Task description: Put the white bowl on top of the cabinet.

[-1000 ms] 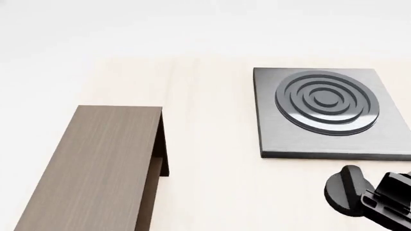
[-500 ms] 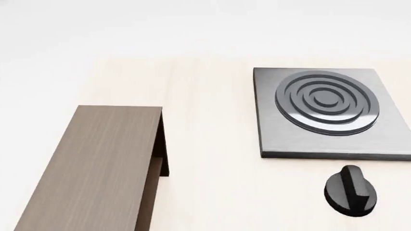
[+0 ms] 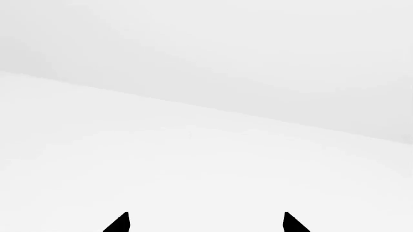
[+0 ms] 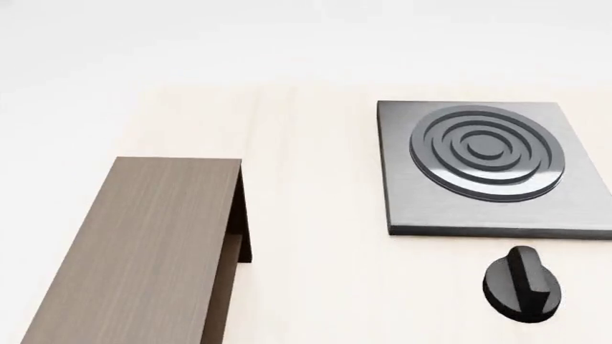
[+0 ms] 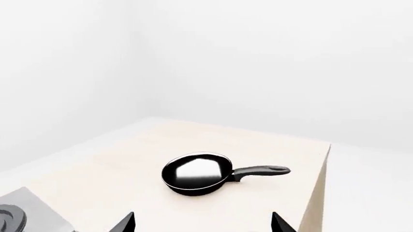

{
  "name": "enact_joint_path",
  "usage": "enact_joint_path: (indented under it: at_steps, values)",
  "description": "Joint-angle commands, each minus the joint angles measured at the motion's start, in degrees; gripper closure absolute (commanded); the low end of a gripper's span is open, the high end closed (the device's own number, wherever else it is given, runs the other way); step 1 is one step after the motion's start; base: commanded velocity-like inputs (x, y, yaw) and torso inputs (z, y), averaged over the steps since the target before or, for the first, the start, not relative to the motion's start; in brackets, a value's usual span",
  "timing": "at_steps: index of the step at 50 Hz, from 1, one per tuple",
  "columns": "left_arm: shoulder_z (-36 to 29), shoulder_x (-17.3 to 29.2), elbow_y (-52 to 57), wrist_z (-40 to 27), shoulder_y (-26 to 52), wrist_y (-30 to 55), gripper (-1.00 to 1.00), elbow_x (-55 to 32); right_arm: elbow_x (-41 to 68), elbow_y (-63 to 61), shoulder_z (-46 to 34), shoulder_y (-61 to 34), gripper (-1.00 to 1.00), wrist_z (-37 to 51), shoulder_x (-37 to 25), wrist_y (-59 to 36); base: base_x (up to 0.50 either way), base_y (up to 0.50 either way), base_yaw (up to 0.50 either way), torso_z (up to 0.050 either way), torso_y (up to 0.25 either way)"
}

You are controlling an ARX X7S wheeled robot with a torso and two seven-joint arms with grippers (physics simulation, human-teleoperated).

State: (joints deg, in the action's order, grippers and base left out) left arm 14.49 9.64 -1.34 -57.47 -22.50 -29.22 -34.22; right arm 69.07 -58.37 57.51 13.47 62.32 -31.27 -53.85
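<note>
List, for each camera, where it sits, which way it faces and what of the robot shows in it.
Head view: from the robot's head, looking forward and down at the table, cabinet, stove plate and knob; no arm shows.
Left wrist view: by the left gripper, facing blank white; only two dark fingertips show, spread apart.
Right wrist view: by the right gripper, facing across the table to a frying pan; two spread fingertips show.
Shared: head and right wrist views both show the table and stove plate.

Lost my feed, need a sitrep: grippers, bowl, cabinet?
Left gripper and right gripper open, both empty. White bowl not in any view. Cabinet top bare. Right wrist sees the frying pan and the edge of the stove plate.
</note>
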Motion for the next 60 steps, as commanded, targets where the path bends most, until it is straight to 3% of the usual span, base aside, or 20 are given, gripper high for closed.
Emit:
enact_joint_path:
  at_steps: [1, 18, 29, 48, 60]
  values:
    - [-0.1, 0.1, 0.0, -0.1, -0.1, -0.1, -1.00, 0.0, 2.0, 1.2, 8.4, 5.5, -1.00, -0.1, 2.0, 2.9, 0.00, 0.00, 0.00, 0.000, 0.000]
    - [-0.3, 0.2, 0.0, -0.3, -0.1, -0.2, -1.00, -0.1, 3.8, 3.9, 7.5, 5.3, -1.00, 2.1, 3.4, 2.7, 0.00, 0.00, 0.00, 0.000, 0.000]
    - [-0.5, 0.3, -0.3, -0.4, 0.0, -0.3, -1.00, -0.1, 12.9, 6.7, 3.1, 3.6, -1.00, 9.6, -1.3, -0.6, 0.00, 0.00, 0.00, 0.000, 0.000]
    - [-0.7, 0.5, -0.3, -0.6, -0.1, -0.4, -1.00, -0.1, 25.5, 11.8, -0.4, 3.6, -1.00, 12.5, -3.5, -0.8, 0.00, 0.00, 0.00, 0.000, 0.000]
    - [-0.9, 0.6, -0.3, -0.7, -0.1, -0.4, -1.00, -0.2, 25.4, 12.7, 0.2, 2.7, -1.00, 11.5, -3.6, 0.2, 0.00, 0.00, 0.00, 0.000, 0.000]
